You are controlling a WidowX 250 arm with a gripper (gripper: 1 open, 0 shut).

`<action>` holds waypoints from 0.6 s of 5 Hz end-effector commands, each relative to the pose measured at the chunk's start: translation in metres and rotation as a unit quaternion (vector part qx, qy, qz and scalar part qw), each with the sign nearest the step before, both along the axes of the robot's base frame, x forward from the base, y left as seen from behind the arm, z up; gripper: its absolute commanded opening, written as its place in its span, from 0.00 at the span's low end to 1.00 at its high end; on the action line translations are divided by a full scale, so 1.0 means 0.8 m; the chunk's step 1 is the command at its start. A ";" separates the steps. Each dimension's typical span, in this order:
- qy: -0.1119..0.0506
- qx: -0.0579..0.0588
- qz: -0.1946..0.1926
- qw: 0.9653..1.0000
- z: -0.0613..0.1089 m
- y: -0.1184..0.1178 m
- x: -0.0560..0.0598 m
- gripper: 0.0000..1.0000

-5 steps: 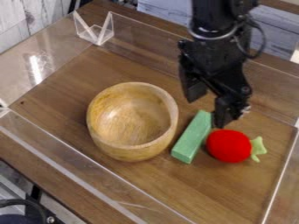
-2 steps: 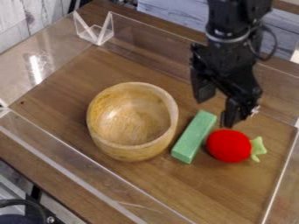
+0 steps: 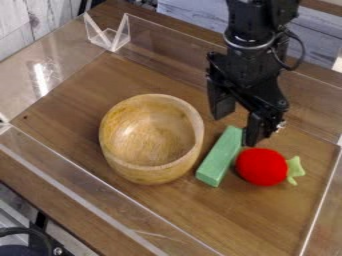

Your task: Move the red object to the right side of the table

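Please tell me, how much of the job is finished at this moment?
Nothing looks finished: the red object lies on the table beside the green block, not gripped. In hand: the end effector is open, above and just behind it. Left: grasp it and place it, most likely in the wooden bowl.

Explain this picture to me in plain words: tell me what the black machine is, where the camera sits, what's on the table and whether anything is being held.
The black machine is a robot arm, and the two-fingered claw at its end is its gripper. A single camera looks down at an angle from outside the setup. The gripper points down with its jaws open and holds nothing. Beneath it is a dark wooden table fenced by low clear plastic walls. On the table sit a round wooden bowl, a green block beside the bowl, and a small red toy fruit with a green leaf. The gripper hangs just above and behind the fruit, apparently not touching it.
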State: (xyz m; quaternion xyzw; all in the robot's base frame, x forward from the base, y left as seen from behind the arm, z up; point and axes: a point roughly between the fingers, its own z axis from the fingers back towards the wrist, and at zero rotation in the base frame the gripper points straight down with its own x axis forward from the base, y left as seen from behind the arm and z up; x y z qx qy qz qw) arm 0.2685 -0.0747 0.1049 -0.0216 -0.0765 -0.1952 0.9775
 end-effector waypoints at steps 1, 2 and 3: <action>-0.027 -0.009 0.019 0.999 0.006 -0.013 0.001 1.00; -0.029 -0.014 -0.004 0.999 -0.006 -0.024 0.002 1.00; -0.032 -0.018 -0.026 0.999 -0.012 -0.037 0.003 1.00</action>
